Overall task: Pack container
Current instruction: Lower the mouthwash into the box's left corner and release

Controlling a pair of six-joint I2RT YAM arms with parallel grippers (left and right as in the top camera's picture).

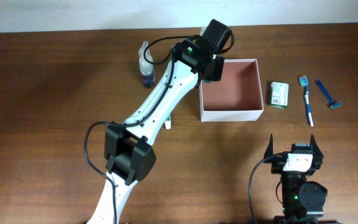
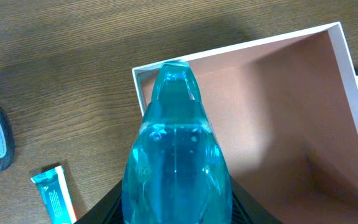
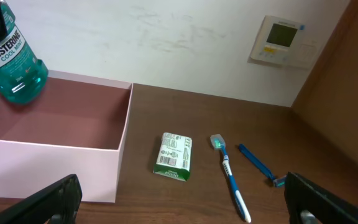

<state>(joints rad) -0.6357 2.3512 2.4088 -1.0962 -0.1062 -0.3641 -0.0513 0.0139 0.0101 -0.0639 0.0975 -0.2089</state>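
Observation:
The container (image 1: 232,115) is a square open box with white walls and a reddish-brown inside, at the table's middle right. My left gripper (image 1: 213,67) is over its far left corner, shut on a teal Listerine mouthwash bottle (image 2: 176,155). In the right wrist view the bottle (image 3: 11,59) hangs above the container (image 3: 55,171) at its far corner. The left wrist view shows the container's rim (image 2: 241,46) right under the bottle. My right gripper (image 1: 295,151) is open and empty near the front edge; its jaws (image 3: 185,211) face the packet.
A green-white packet (image 1: 279,94), a blue toothbrush (image 1: 306,102) and a blue razor (image 1: 329,95) lie right of the container. A clear bottle with dark liquid (image 1: 145,65) stands left of it. A small toothpaste tube (image 2: 53,196) lies by the container's left side.

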